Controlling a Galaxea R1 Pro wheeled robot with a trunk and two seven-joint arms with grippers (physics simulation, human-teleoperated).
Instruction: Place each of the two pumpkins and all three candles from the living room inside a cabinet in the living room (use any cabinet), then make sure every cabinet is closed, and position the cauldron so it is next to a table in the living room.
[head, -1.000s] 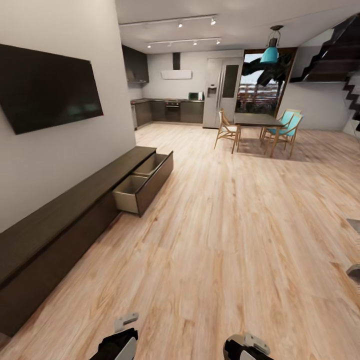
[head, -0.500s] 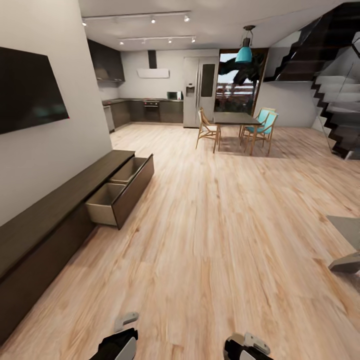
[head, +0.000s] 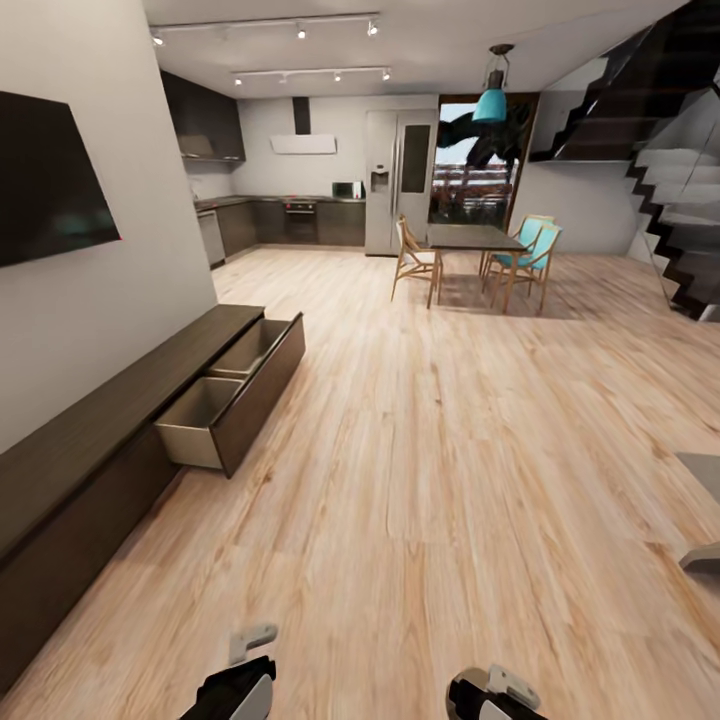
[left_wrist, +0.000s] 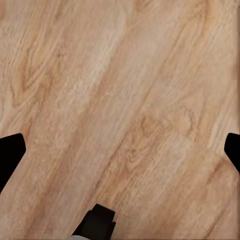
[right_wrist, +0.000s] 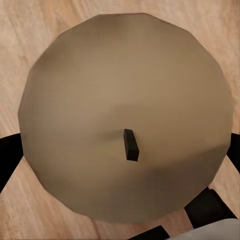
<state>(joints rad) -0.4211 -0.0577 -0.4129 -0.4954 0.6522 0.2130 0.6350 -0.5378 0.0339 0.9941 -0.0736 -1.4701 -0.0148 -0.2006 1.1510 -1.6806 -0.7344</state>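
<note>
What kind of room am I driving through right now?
An open-plan home living area, it seems: a wall-mounted TV above a long low dark cabinet with two drawers pulled open, a dining table with chairs, and a kitchen with a fridge at the far end.

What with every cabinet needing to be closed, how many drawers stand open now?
2. Both are at the far end of the long low dark brown wooden cabinet: the nearer pale-lined drawer, and the farther drawer right behind it. The other fronts look shut.

Wooden floor (head: 450, 450) – cabinet (head: 90, 450) standing on it.
</note>
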